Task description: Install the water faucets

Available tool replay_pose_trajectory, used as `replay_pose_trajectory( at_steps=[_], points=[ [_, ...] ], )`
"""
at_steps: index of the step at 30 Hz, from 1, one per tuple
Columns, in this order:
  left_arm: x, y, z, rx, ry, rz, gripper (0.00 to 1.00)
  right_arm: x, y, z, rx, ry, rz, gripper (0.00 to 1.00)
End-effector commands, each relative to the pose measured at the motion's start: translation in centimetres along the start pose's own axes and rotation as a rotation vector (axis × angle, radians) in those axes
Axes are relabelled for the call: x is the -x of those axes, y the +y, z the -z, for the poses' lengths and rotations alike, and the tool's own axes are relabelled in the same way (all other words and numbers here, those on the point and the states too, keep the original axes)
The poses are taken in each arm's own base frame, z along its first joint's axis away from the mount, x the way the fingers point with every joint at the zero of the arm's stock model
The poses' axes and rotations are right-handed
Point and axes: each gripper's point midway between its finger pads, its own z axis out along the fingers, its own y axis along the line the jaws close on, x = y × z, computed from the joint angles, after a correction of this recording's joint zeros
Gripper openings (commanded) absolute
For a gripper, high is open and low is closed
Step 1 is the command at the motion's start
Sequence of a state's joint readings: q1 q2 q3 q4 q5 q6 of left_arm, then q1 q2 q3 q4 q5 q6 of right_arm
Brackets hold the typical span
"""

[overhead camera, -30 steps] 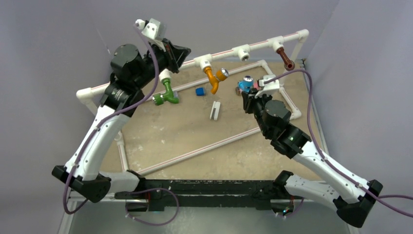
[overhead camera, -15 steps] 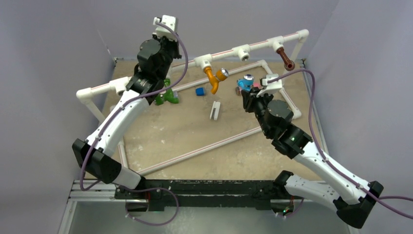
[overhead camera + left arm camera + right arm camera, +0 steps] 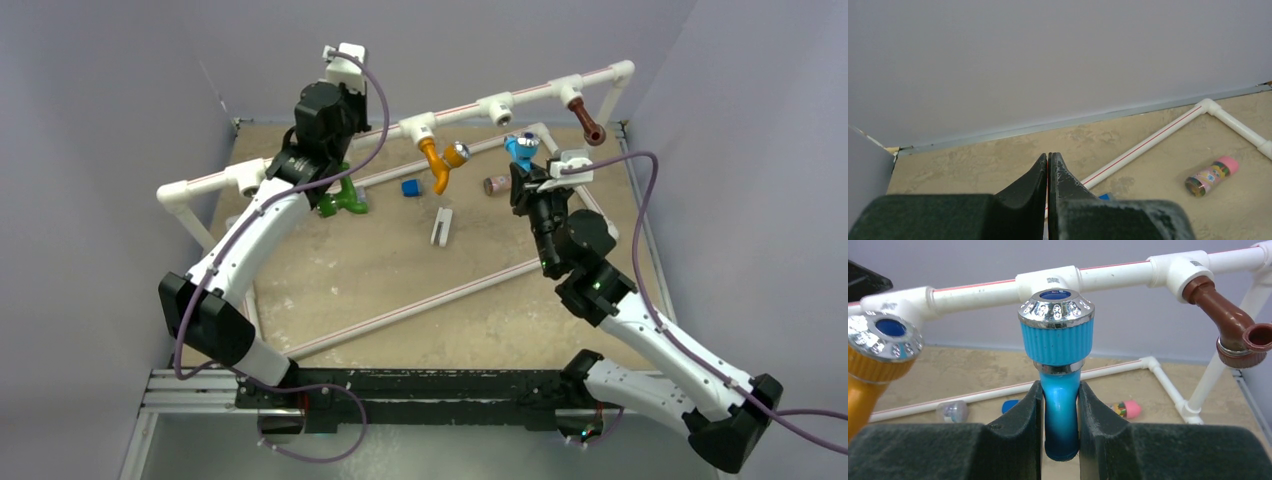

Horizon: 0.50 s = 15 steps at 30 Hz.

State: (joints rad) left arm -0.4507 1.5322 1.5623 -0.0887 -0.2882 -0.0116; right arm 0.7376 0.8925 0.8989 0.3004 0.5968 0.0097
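My right gripper [image 3: 1060,390] is shut on the stem of the blue faucet [image 3: 1058,340], which stands upright with its silver knob on top. In the top view this blue faucet [image 3: 520,150] hangs just in front of the raised white pipe rail, below an empty tee [image 3: 497,107]. The orange faucet [image 3: 437,160] and the brown faucet [image 3: 585,115] hang from tees on the rail. The green faucet [image 3: 345,195] hangs from a tee on the rail, partly under my left arm. My left gripper [image 3: 1048,157] is shut on nothing, held high and pointing at the back wall.
A small blue cube [image 3: 410,187], a white clip-like piece [image 3: 441,226] and a brown cylinder with a pink cap [image 3: 495,184] lie on the sandy floor. White pipes [image 3: 420,300] frame the floor. Walls close in on three sides.
The right gripper lifted the blue faucet a little higher, leaving the pink-capped cylinder behind. The left arm turned and came down over the green faucet.
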Motion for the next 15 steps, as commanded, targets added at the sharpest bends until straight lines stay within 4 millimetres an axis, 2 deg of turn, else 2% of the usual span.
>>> replay_pose_trajectory(
  at_steps=[1, 6, 15],
  points=[
    [-3.8, -0.3, 0.0, -0.025, 0.106, 0.016, 0.0, 2.8, -0.1, -0.5, 0.019, -0.161, 0.043, 0.0],
    [-6.0, 0.2, -0.1, -0.02, 0.152, 0.019, 0.0, 3.6, 0.9, -0.3, 0.1, -0.253, 0.083, 0.0],
    [-9.2, -0.2, -0.1, -0.043, 0.217, 0.017, 0.0, 4.7, 0.3, -1.5, 0.105, -0.31, 0.109, 0.0]
  ],
)
